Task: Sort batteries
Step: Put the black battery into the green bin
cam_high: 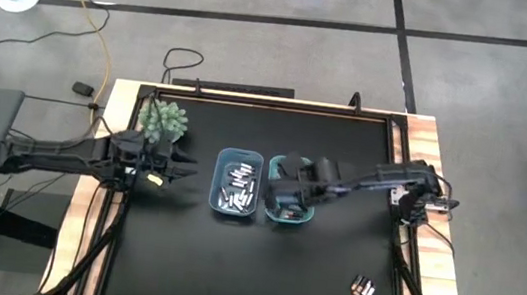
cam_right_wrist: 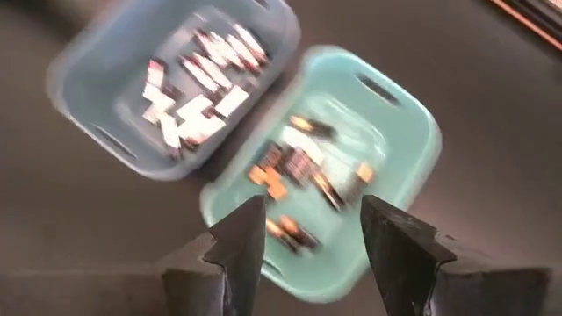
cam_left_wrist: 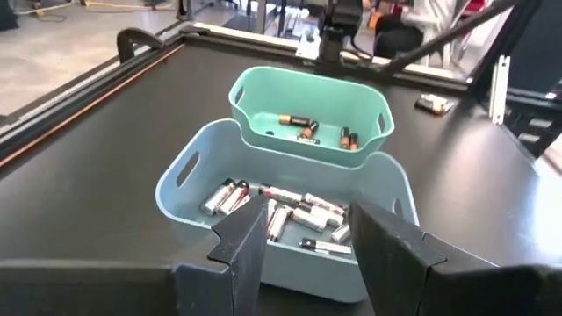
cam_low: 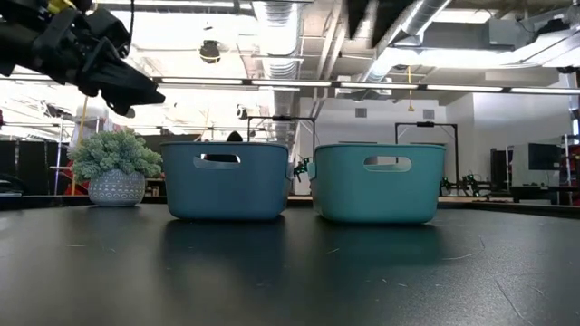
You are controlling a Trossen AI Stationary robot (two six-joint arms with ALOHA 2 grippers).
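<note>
On the black table: two bins stand side by side near the middle, a blue bin (cam_high: 237,184) on the left and a teal bin (cam_high: 288,211) on the right, their long walls almost touching.
Blue bin contents: silvery-white batteries (cam_left_wrist: 290,211) lie jumbled across its floor, several crossing one another.
Teal bin contents: dark batteries with copper ends (cam_right_wrist: 299,171) lie scattered on its floor, fewer than in the blue bin.
Loose batteries: a small cluster of dark batteries (cam_high: 363,290) lies on the table near the front right corner, well apart from both bins.
Right gripper (cam_right_wrist: 312,230): it hangs over the teal bin, fingers apart with nothing between them; the copper-ended batteries show through the gap in the right wrist view.
Right arm: it reaches from the table's right edge towards the middle, its wrist above the teal bin's rim in the high view.
Left gripper (cam_left_wrist: 307,228): it hovers above the table to the left of the blue bin, raised clear of the surface in the low view, fingers spread and holding nothing.
Left arm: it stretches in from the table's left side and points at the two bins.
Plant: a small potted plant (cam_high: 163,119) stands near the back left corner, just behind the left gripper.
</note>
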